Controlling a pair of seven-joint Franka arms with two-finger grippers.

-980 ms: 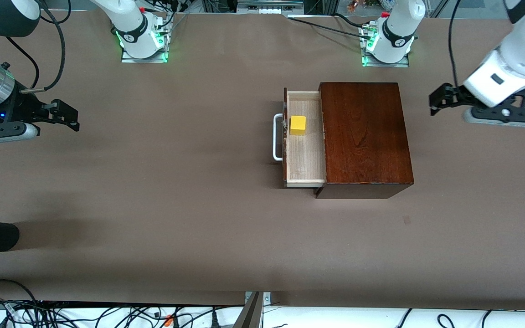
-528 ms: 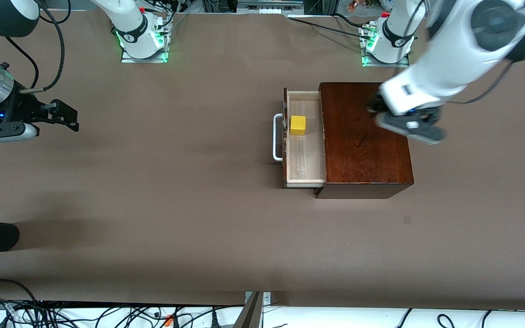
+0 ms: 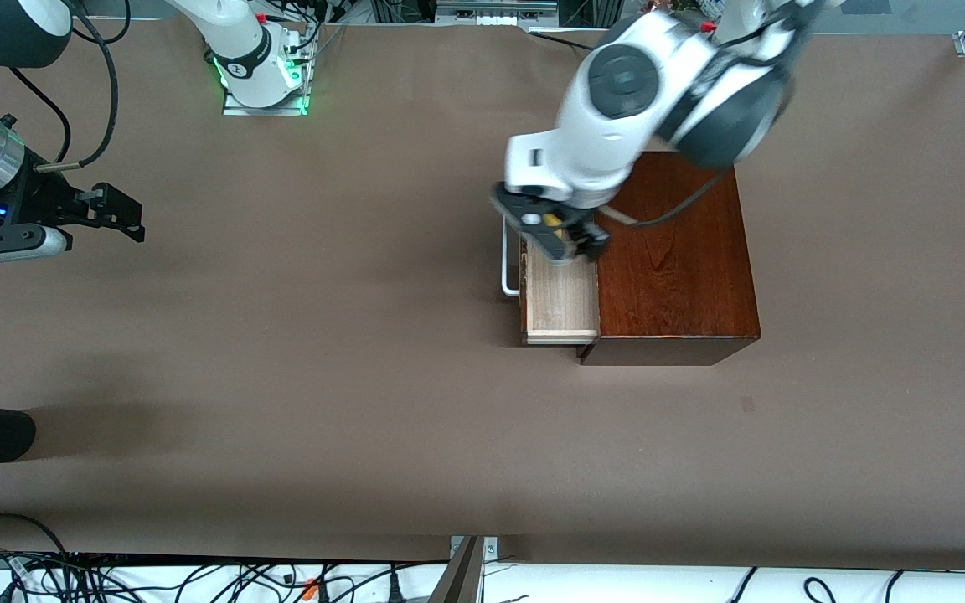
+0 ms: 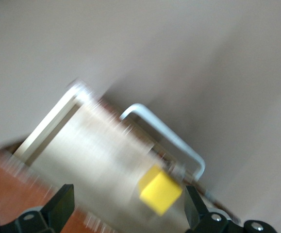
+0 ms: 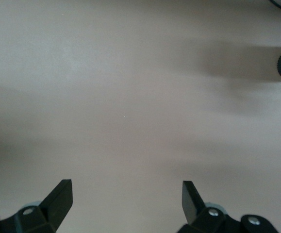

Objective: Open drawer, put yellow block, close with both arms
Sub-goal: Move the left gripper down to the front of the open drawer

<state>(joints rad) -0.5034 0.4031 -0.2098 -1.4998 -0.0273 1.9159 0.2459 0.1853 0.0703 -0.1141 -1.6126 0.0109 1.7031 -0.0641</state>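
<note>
Now left hand (image 3: pixel 562 239) spread over pale-wood drawer (image 3: pixel 562 301), yellow cube (image 4: pixel 160 190) inside; right hand (image 3: pixel 118 213) spread, waiting.

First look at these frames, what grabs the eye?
The left arm sweeps over the dark wooden box, its left gripper open above the pulled-out drawer. In the left wrist view the yellow block lies in that drawer beside the white handle. The right gripper waits open over bare table at the right arm's end.
</note>
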